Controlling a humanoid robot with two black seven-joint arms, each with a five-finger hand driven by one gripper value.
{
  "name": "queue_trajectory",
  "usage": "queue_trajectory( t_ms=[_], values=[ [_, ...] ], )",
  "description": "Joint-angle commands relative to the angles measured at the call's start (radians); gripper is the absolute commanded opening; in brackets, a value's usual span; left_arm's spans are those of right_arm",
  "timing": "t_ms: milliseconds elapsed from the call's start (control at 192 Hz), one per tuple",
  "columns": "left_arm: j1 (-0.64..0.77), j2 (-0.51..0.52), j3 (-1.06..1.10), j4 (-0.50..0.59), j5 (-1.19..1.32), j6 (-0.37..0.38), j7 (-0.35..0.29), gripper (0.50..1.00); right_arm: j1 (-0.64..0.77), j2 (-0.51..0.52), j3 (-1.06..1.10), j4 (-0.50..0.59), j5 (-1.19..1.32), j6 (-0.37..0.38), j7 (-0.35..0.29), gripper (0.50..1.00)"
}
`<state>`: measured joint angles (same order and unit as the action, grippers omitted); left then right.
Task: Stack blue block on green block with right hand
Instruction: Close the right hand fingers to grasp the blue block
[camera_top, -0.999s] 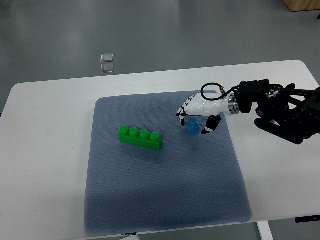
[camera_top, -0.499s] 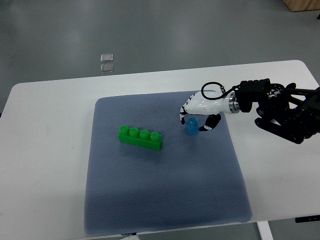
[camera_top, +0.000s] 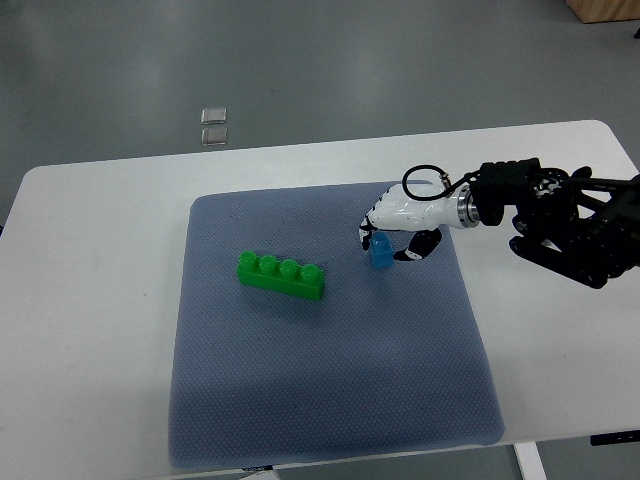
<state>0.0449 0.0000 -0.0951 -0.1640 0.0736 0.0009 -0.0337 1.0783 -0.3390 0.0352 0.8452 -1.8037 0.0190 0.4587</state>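
A small blue block (camera_top: 381, 252) stands on the grey-blue mat (camera_top: 320, 400), right of centre. My right hand (camera_top: 388, 243) reaches in from the right edge and its white fingers (camera_top: 367, 235) curl round the block, with the thumb on its right side. The long green block (camera_top: 281, 275) with a row of studs lies on the mat to the left, apart from the blue block by a short gap. The left arm does not show.
The mat lies on a white table (camera_top: 90, 300). The black forearm (camera_top: 560, 225) stretches over the table's right part. Two small clear squares (camera_top: 214, 125) lie on the floor beyond the far edge.
The fingers have drawn in closer round the blue block. The block still stands upright on the mat. The green block has not moved.
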Motion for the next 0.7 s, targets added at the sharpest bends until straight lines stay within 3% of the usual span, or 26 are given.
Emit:
queue_trajectory(
  t_ms=[0,203,281,520,697],
  values=[
    [0.001,0.0,0.0,0.0,0.0,0.001,0.0,1.0,0.0,0.0,0.0,0.0,0.0,-0.001,0.0,0.688],
    [0.001,0.0,0.0,0.0,0.0,0.001,0.0,1.0,0.006,0.0,0.0,0.0,-0.003,0.001,0.0,0.682],
    [0.0,0.0,0.0,0.0,0.0,0.001,0.0,1.0,0.008,0.0,0.0,0.002,-0.005,0.003,0.0,0.644],
    [0.001,0.0,0.0,0.0,0.0,0.001,0.0,1.0,0.002,0.0,0.0,0.003,-0.005,0.003,0.0,0.613],
    [0.0,0.0,0.0,0.0,0.0,0.001,0.0,1.0,0.002,0.0,-0.001,0.003,-0.006,0.006,0.0,0.56]
  ],
)
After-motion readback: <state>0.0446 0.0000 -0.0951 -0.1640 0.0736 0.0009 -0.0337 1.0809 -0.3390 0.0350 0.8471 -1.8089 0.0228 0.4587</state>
